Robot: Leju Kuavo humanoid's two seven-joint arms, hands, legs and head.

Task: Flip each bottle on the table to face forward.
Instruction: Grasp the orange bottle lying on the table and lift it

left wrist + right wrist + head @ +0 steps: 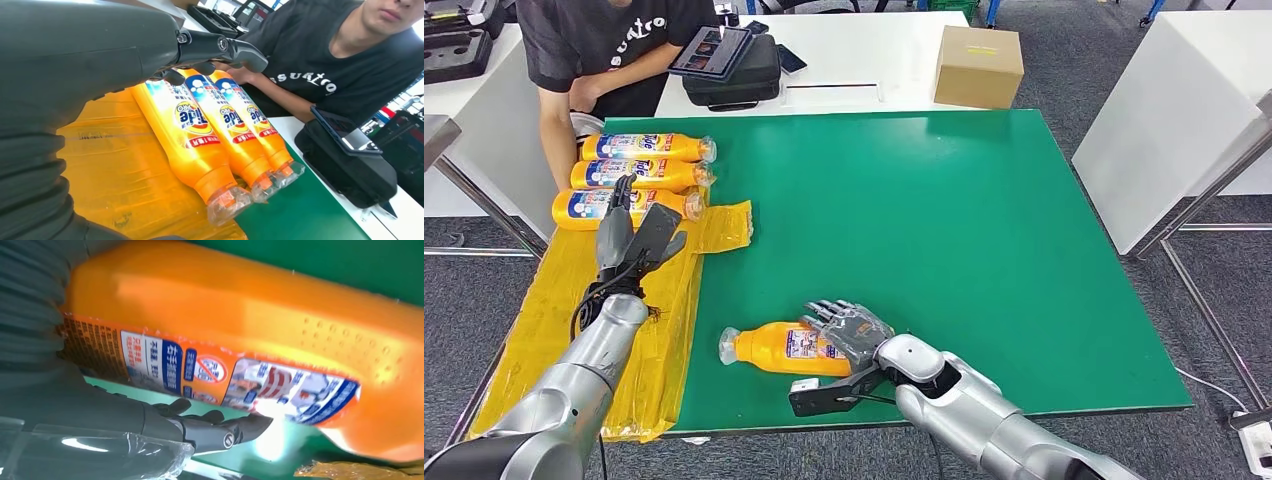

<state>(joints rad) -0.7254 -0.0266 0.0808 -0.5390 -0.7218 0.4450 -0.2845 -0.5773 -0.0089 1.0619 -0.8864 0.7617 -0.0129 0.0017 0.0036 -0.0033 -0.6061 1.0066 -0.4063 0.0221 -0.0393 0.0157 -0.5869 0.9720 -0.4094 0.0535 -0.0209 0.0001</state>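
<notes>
We note a green table mat (pixel 944 250) with a yellow plastic sheet (pixel 664 300) along its left side. On that sheet lie three orange bottles (pixel 639 175) with blue-and-white labels and clear caps. Right of the sheet, a fourth orange bottle (pixel 779 348) shows its back label in white, blue and red. Beyond the mat stands a brown cardboard box (pixel 977 66).

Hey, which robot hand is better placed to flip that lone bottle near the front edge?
The right. The right robot hand already rests at the base end of the lone bottle, whose back label faces up. The left robot hand hovers far off, by the three bottles near the person.
</notes>
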